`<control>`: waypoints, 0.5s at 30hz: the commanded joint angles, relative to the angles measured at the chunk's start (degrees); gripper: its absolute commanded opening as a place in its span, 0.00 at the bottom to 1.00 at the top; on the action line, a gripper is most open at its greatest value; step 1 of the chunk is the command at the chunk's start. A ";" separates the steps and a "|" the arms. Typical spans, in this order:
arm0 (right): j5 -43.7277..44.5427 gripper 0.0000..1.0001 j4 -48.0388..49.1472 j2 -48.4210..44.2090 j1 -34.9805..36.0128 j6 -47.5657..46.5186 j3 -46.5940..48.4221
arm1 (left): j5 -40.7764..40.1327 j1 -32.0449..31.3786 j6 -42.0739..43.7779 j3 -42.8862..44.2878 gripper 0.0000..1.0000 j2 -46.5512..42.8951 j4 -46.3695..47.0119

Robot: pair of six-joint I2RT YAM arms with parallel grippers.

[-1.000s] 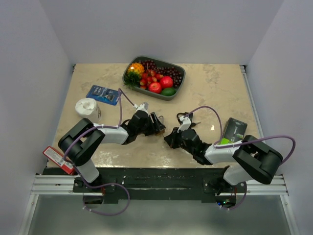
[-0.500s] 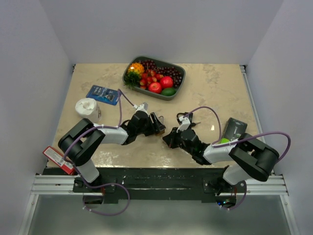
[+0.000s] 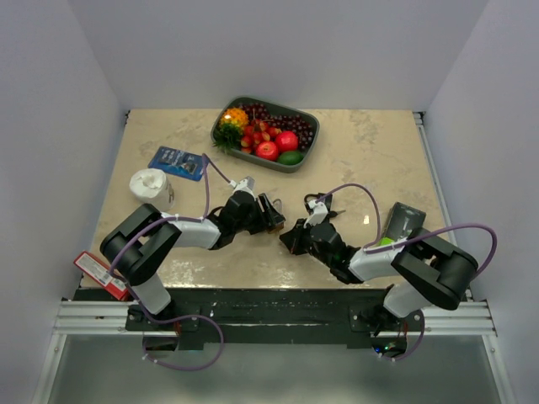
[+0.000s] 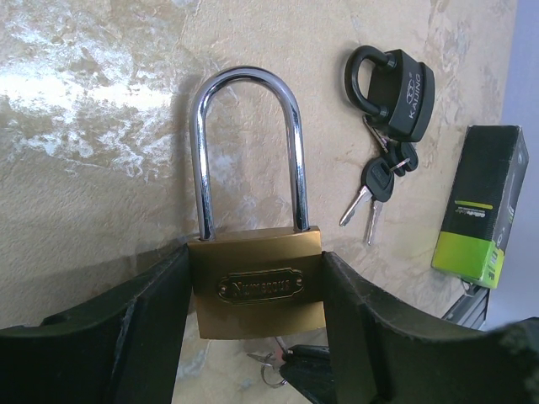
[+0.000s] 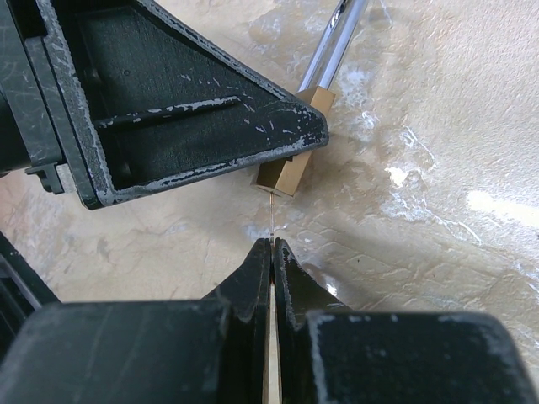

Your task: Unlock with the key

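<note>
A brass padlock [image 4: 257,282] with a tall steel shackle [image 4: 248,143] sits upright between the fingers of my left gripper [image 4: 257,273], which is shut on its body just above the table. My right gripper [image 5: 271,246] is shut on a thin key [image 5: 271,217]. The key's blade points at the underside of the padlock [image 5: 288,177], and its tip reaches the padlock's bottom face. In the top view the left gripper [image 3: 269,215] and right gripper [image 3: 290,238] meet tip to tip at mid-table. The key ring [image 4: 268,364] shows below the padlock.
A black padlock [image 4: 396,80] with its own keys [image 4: 375,189] lies just beyond the brass one. A green and black box [image 3: 402,225] is at the right, a fruit tray [image 3: 307,156] at the back. A blue packet [image 3: 177,162] and a white paper roll are at the left.
My right gripper has edged slightly left toward the padlock, key still in it. The left gripper and padlock have stayed where they were.
</note>
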 commanded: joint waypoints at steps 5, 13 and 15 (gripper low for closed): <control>4.26 0.00 4.44 1.38 0.04 0.66 1.05 | 2.09 0.03 -1.27 -1.15 0.00 -0.64 1.68; 5.57 0.00 9.19 2.70 0.04 0.58 -0.26 | 1.91 0.03 -1.80 -1.32 0.00 -0.82 1.42; 5.84 0.00 9.45 3.05 0.12 0.31 -0.09 | 2.00 0.03 -1.71 -1.32 0.00 -0.82 1.42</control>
